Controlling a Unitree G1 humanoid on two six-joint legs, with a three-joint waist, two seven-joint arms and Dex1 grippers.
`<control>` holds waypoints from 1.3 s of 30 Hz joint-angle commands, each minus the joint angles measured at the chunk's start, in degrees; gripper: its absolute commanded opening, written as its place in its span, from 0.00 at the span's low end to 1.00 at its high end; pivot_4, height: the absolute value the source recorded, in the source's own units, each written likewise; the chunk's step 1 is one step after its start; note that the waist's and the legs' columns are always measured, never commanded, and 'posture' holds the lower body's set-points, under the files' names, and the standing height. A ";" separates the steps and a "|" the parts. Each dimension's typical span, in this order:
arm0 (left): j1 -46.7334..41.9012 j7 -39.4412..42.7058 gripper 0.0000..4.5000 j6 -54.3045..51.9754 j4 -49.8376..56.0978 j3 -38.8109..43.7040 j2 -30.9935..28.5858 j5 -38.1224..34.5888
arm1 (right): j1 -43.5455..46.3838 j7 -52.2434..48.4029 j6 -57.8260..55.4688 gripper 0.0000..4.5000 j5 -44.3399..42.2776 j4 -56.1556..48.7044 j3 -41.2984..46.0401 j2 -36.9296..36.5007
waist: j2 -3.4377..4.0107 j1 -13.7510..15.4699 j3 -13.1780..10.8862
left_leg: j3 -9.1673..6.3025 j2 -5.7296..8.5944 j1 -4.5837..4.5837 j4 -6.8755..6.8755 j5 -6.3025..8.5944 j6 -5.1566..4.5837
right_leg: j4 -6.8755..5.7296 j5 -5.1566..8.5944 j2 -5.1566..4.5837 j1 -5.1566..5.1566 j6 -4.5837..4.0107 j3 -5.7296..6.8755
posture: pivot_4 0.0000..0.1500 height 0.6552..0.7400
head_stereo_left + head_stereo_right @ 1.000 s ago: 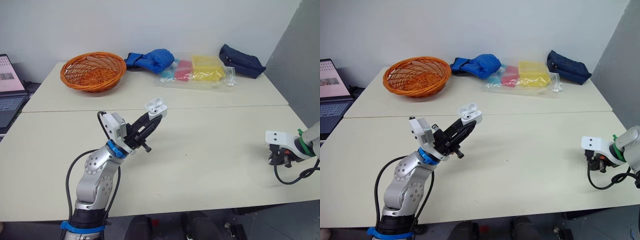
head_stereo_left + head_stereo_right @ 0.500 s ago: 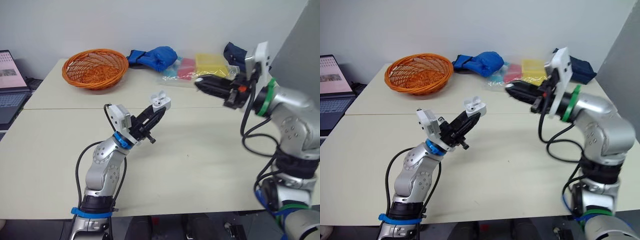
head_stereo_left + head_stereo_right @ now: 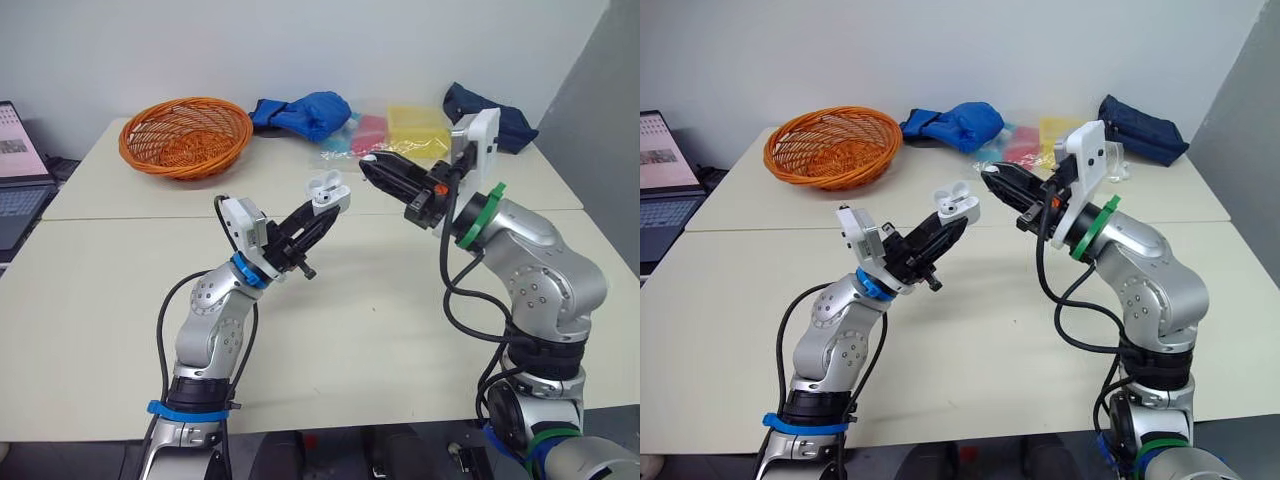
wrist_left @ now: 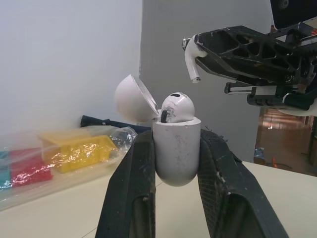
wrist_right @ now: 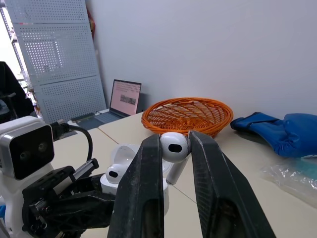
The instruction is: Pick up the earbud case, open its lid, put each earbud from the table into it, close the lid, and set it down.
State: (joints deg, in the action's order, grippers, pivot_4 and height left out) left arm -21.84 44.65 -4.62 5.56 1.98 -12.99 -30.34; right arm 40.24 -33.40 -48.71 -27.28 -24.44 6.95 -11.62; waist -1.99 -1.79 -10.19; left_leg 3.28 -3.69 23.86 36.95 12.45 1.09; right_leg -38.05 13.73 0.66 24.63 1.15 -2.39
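Observation:
My left gripper [image 3: 322, 208] is shut on the white earbud case [image 4: 176, 148], held up above the table with its lid [image 4: 128, 98] swung open. One earbud [image 4: 174, 106] sits in the case. My right gripper [image 3: 372, 166] is shut on the other white earbud [image 5: 173, 146], whose stem hangs down; it hovers just right of and slightly above the open case [image 5: 121, 171], a small gap apart. From the left wrist, that held earbud [image 4: 190, 59] shows at the tips of the right fingers [image 4: 237, 47].
At the back of the table [image 3: 380, 300] stand an orange wicker basket [image 3: 186, 135], a blue cloth [image 3: 305, 112], a plastic bag with coloured blocks [image 3: 400, 135] and a dark blue pouch [image 3: 490, 110]. A laptop [image 3: 15, 170] sits at far left.
My right arm rose from the table's right edge and swung in leftward with the earbud, now close beside the case. The left gripper kept holding the open case, shifting slightly right.

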 commanded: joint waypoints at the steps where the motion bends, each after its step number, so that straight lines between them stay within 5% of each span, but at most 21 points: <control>1: -0.95 0.43 0.17 1.01 0.79 -0.01 0.44 -0.41 | 1.98 2.27 2.19 0.09 -1.02 -1.17 -1.65 0.80 | 0.00 -0.03 0.00 | 0.01 0.00 0.00 0.00 0.00 0.00 | 0.02 0.00 0.00 0.00 0.00 -0.01 | 1.00 1.00; 39: -0.22 1.05 0.17 2.60 1.06 0.18 0.48 0.07 | -1.60 5.31 7.20 0.09 4.44 -0.15 -12.71 -4.81 | 0.00 0.01 0.00 | 0.02 0.00 0.02 -0.01 0.00 0.00 | 0.05 0.00 -0.02 0.01 0.00 0.00 | 1.00 1.00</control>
State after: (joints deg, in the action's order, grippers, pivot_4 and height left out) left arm -21.51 45.66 -3.54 4.81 1.90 -12.76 -30.06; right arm 38.93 -28.26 -41.87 -22.72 -22.64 -5.83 -15.85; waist -2.00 -1.78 -10.19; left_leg 3.30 -3.69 23.88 36.94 12.45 1.09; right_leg -38.01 13.73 0.64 24.64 1.15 -2.39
